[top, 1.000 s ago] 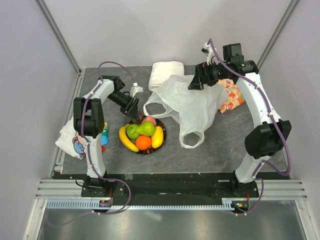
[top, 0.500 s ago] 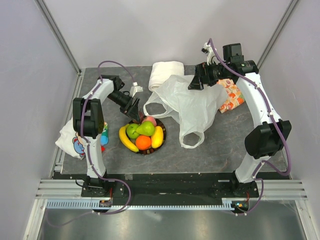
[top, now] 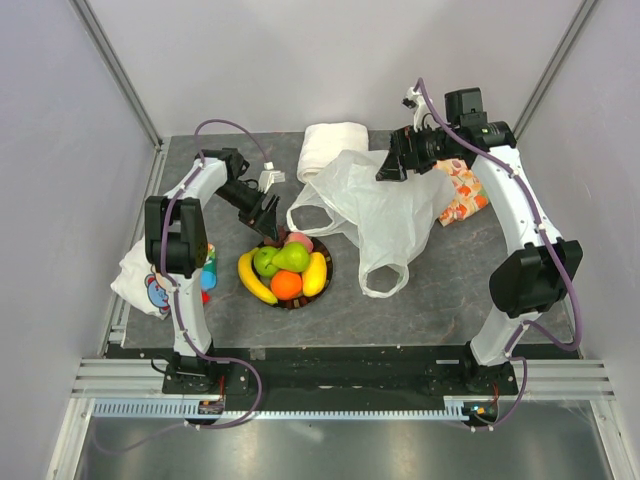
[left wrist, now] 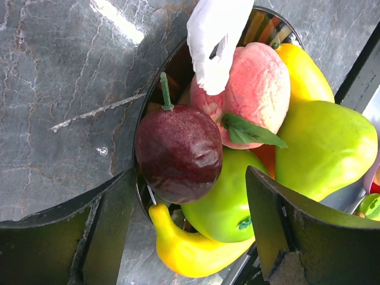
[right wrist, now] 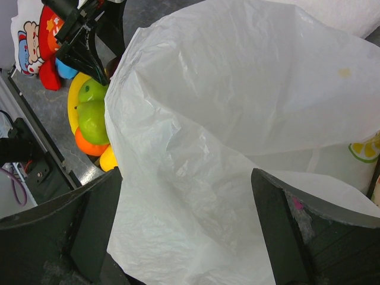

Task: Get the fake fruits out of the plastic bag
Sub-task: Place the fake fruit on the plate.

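The fake fruits lie heaped on a dark-rimmed plate: a yellow banana, an oval yellow fruit, a green apple, a green pear, an orange, a pink one. In the left wrist view a dark red fruit sits on top beside the pink one. My left gripper is open and empty just above the plate's far-left edge. The plastic bag lies flat and crumpled to the right of the plate. My right gripper is open above its far end.
A white cloth roll lies at the back. Orange fruit-patterned fabric lies right of the bag. A cartoon-printed white pouch with red and blue toys sits at the left edge. Walls close three sides.
My left gripper has drawn slightly back from the plate toward the far side. The right arm, the bag and the fruits have not moved.
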Robot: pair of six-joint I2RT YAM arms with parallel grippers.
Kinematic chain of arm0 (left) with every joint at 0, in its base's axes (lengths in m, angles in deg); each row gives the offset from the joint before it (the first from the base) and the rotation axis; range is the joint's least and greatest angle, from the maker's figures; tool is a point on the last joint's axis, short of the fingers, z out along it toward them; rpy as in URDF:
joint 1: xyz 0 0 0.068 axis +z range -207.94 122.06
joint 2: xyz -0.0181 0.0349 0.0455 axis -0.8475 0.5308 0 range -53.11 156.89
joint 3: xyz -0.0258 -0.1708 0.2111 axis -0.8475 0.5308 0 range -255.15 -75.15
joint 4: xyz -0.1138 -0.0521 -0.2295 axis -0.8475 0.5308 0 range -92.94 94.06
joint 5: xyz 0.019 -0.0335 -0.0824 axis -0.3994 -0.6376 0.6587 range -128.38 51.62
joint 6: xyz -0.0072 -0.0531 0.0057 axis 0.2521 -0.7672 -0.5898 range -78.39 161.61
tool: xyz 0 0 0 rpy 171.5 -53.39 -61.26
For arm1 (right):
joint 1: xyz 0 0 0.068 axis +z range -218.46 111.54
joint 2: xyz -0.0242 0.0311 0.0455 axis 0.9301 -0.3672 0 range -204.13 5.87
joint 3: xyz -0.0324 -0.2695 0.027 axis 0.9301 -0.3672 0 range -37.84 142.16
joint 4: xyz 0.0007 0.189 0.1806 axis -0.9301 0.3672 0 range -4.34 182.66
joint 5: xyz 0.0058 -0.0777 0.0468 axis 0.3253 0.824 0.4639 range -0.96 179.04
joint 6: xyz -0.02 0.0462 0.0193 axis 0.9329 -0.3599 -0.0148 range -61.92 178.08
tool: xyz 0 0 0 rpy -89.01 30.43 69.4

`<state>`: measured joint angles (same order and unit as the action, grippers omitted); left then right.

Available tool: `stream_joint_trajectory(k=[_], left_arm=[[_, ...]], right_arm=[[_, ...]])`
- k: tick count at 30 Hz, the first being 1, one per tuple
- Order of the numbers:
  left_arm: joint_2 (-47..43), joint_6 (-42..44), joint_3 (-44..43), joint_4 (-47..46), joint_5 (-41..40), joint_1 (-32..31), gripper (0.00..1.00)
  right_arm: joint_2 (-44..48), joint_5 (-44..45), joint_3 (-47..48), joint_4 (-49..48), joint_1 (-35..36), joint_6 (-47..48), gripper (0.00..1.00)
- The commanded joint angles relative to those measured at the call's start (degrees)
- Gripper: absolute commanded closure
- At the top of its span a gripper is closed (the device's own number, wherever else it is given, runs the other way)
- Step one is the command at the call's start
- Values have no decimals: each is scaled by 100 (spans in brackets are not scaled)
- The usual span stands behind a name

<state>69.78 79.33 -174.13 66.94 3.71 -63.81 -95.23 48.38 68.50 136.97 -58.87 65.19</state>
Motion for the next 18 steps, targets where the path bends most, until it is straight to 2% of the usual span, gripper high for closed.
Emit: stream_joint_trajectory(k=[1,8,11,18], left_arm=[[-230,-168,-25,-124,28,-11,20],[-292,-220,-42,-221,-86,-2,19],[-397,-299,-218,-221,-95,24,11],[-723,-317,-429,-177,-130,68,10]], right_arm=[[143,-135,-35,-103,8,0,2],[90,-152,88,-104,8,-17,2],[90,-135,220,-86,8,-8,2],[126,-187,439,-77,0,53,2]])
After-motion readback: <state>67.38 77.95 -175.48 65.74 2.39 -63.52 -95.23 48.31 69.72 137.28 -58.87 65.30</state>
